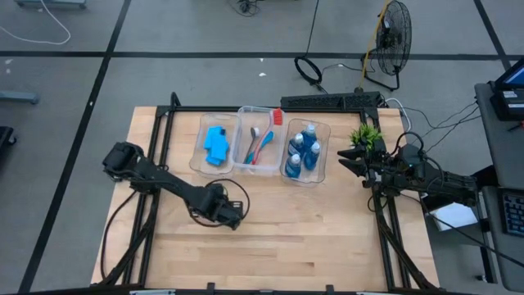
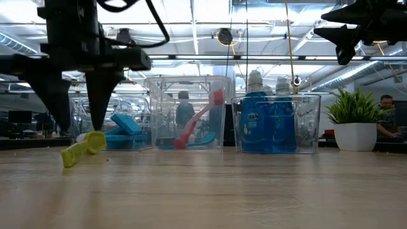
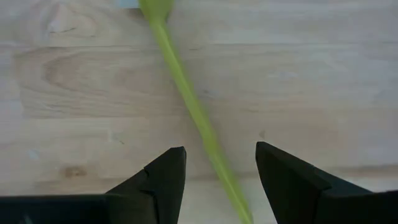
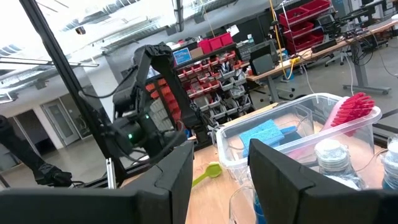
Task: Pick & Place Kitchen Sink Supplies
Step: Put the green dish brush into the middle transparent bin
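A yellow-green brush lies flat on the wooden table, its head toward the bins. My left gripper hangs over it, open, pointing down, one finger on each side of the handle, and hides the brush in the high view. Blue sponges fill the left bin, red and blue brushes lean in the middle bin, and blue bottles stand in the right bin. My right gripper waits, open, raised near the table's right edge beside the plant.
Three clear bins stand in a row at the table's far side. A green potted plant stands right of them, close to my right gripper. Bare wood stretches across the near half of the table.
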Motion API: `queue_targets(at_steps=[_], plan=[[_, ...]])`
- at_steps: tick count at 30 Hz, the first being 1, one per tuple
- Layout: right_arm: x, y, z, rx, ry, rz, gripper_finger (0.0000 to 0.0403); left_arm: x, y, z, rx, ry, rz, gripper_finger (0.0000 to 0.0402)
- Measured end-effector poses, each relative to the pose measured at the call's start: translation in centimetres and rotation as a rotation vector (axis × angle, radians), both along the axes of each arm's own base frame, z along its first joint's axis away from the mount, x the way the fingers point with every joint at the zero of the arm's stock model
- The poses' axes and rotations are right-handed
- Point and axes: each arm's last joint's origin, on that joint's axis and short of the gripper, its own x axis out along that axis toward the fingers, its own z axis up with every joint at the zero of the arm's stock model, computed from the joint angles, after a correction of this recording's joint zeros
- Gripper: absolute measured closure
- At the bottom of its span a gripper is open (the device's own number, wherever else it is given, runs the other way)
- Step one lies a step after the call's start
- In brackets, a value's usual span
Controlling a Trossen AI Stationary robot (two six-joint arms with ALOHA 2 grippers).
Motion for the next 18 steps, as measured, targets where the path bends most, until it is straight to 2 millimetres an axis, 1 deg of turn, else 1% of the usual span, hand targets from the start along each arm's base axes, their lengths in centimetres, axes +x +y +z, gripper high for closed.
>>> queue_targets(at_steps=[6,10,13,15,18], plan=[[0.0,0.0,0.0,0.000,0.000,0.000,0.0261,0.1,0.3,-1.3,0.048,0.061,0.031,0.0204],[0.0,0.0,0.0,0.000,0.000,0.000,0.0261,-0.5,1.1,-2.6,0.056,0.095,0.062,0.0204],[0.0,0.0,0.0,0.000,0.000,0.000,0.0261,-0.8,1.6,-4.0,0.043,0.067,0.080,0.0204],[0.0,0.0,0.0,0.000,0.000,0.000,0.0261,-0.8,1.8,-4.6,0.020,0.023,0.085,0.0204],[0.0,0.0,0.0,0.000,0.000,0.000,0.0261,-1.1,2.2,-5.5,0.003,0.002,0.074,0.0204]])
